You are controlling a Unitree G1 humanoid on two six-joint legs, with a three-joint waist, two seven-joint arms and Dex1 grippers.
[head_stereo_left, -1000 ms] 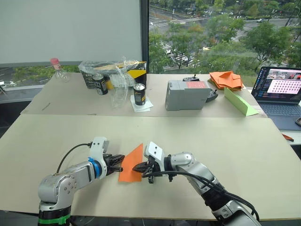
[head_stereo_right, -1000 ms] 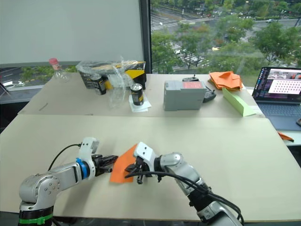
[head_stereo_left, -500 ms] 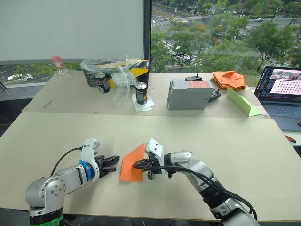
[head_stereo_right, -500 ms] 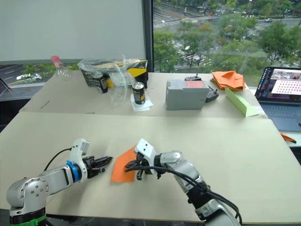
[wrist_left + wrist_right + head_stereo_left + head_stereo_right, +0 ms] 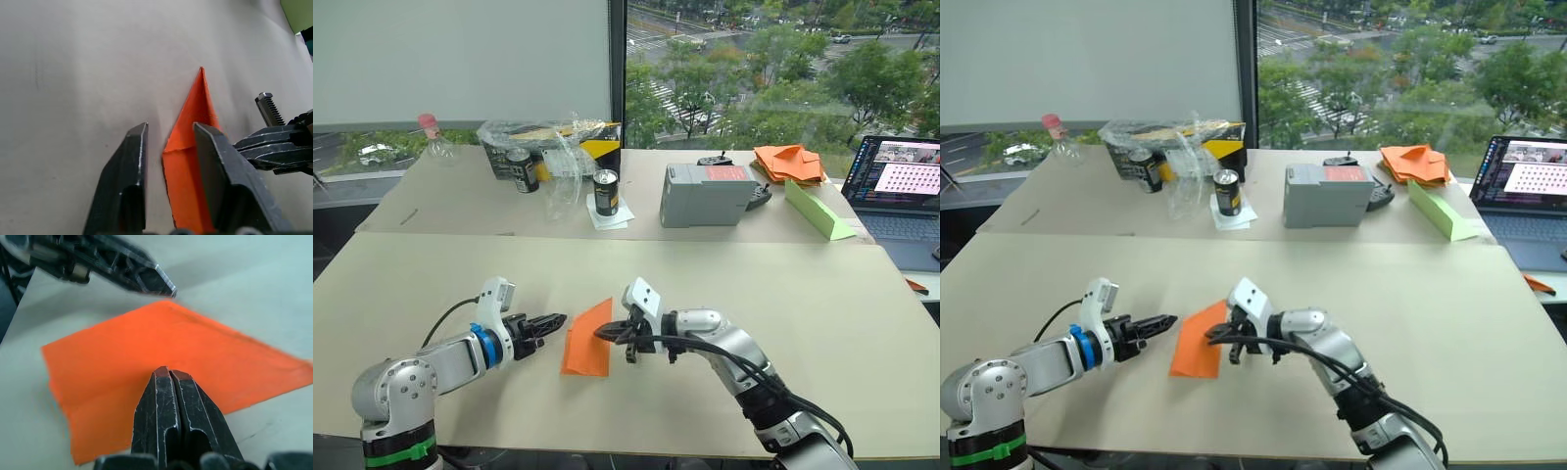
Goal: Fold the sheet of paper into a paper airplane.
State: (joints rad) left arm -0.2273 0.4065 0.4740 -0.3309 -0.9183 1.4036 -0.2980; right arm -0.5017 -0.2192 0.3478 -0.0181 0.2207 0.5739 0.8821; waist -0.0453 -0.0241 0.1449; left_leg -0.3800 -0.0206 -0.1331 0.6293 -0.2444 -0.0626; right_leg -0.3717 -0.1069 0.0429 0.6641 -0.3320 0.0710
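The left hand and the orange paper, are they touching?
Apart. In the left eye view bare table separates the left hand from the paper; the right eye view shows the same gap.

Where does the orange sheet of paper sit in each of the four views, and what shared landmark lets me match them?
Left eye view: the sheet of paper lies on the near table, between the two grippers.
Right eye view: same spot, left of centre.
Left wrist view: a pointed strip between the open fingers.
Right wrist view: a broad sheet under the shut fingertips.
Shared landmark: the right gripper at the sheet's edge.
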